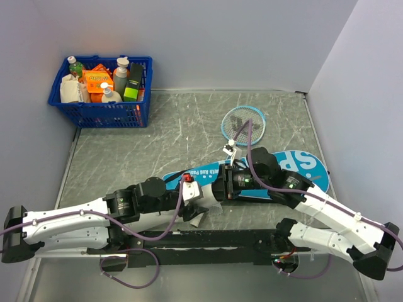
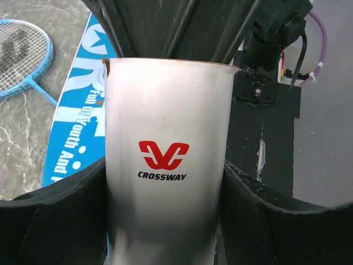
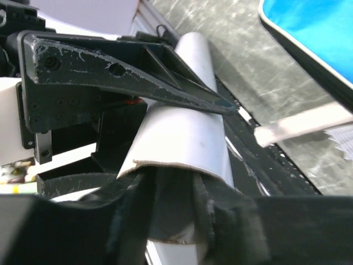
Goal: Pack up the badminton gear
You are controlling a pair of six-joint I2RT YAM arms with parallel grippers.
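White tube point(image 2: 165, 138) is being pinched across its body by my left gripper point(image 2: 165, 187), jaws pressing on both sides, over the near edge of the teal cover point(image 2: 77, 127), toward the cover's left end. Tube's long axis is running roughly along that near edge, open mouth pointing straight at the right gripper point(image 3: 179, 190). Right fingers are sitting at the mouth, seemingly poking just inside. They're partly open, not gripping anything, though I'm not able to tell if they're still spreading. Racket point(image 1: 242, 123) is lying beyond the cover's far edge, nearer the right arm. I'm judging the coming move as axial: right claw travelling along the tube's length, so mouth and claw need lining up.
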